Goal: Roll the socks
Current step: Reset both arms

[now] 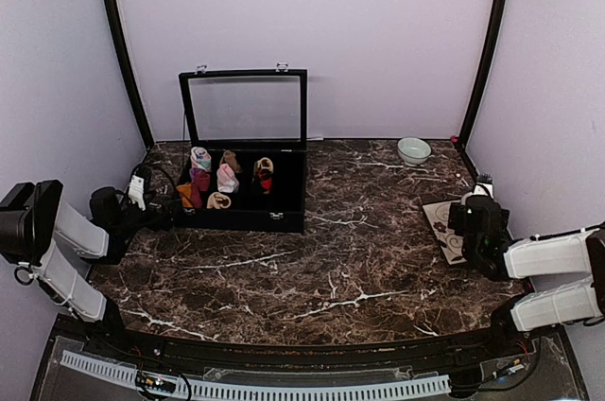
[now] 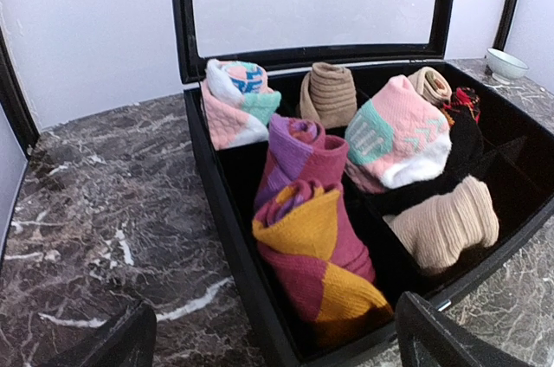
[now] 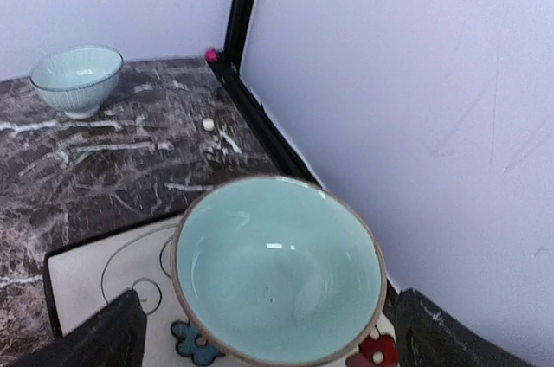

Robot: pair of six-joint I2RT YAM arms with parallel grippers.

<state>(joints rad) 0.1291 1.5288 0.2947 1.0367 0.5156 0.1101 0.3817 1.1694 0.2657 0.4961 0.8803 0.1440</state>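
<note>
Standing open in the upper middle of the top view, a black box [image 1: 284, 217] rests on the dark marbled tabletop [image 1: 331, 273], its glass-panelled lid [image 1: 246, 108] raised upright. The socks [image 2: 322, 250] in view all lie inside this box as rolled bundles.

In the left wrist view, the left column holds three rolls:
- a maroon-and-mustard roll at the lower centre
- a purple-and-maroon roll [image 2: 299, 152] just behind it
- a pink, white and teal roll [image 2: 232, 100] at the back

To their right sit:
- a tan ribbed roll [image 2: 329, 94]
- a pink, white and mint roll [image 2: 398, 135]
- a beige ribbed roll [image 2: 446, 224]
- toward the upper right, a black sock with red pattern [image 2: 467, 107], partly hidden

The left arm [image 1: 80, 231] reaches in from the left edge of the top view, and its left jaws sit just beside the box's left end. They are released, spread wide and gripping nothing. Both fingers [image 2: 130, 337] show only at the bottom corners of the wrist view.

The right arm [image 1: 548, 254] enters from the right edge. Its right jaws are also released and spread wide, above a pale green bowl [image 3: 277, 272]. This bowl rests on a patterned mat [image 3: 86, 276] close to the right wall. A smaller ribbed bowl [image 3: 76, 77] stands well apart, near the upper right of the tabletop.
</note>
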